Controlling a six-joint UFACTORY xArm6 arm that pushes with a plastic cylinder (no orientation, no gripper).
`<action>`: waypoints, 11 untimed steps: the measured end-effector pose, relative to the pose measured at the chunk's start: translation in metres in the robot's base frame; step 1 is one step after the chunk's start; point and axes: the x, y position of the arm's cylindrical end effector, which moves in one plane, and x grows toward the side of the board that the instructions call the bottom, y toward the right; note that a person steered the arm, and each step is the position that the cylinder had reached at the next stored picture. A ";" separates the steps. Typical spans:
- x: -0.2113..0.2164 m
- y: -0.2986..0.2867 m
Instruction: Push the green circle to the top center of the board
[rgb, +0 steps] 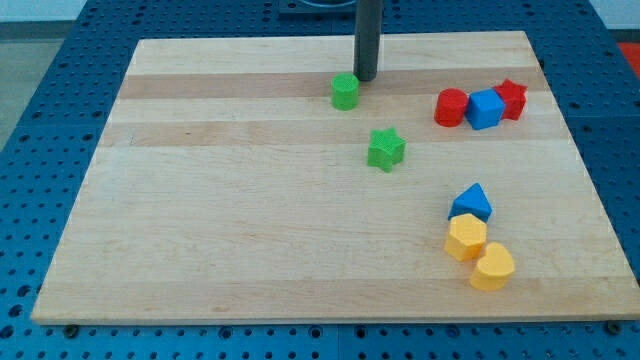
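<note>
The green circle (345, 92) is a short green cylinder lying near the top centre of the wooden board (200, 200). My tip (365, 79) is the lower end of the dark rod and sits just to the upper right of the green circle, close to it or touching. A green star (385, 149) lies below and to the right of the circle.
A red circle (451, 107), a blue cube (485, 109) and a red star (511, 98) stand in a row at the view's right. A blue triangle (471, 203), a yellow hexagon (466, 238) and a yellow heart (492, 267) cluster at the lower right.
</note>
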 end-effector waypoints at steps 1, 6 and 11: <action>0.018 0.001; 0.026 -0.029; 0.254 -0.066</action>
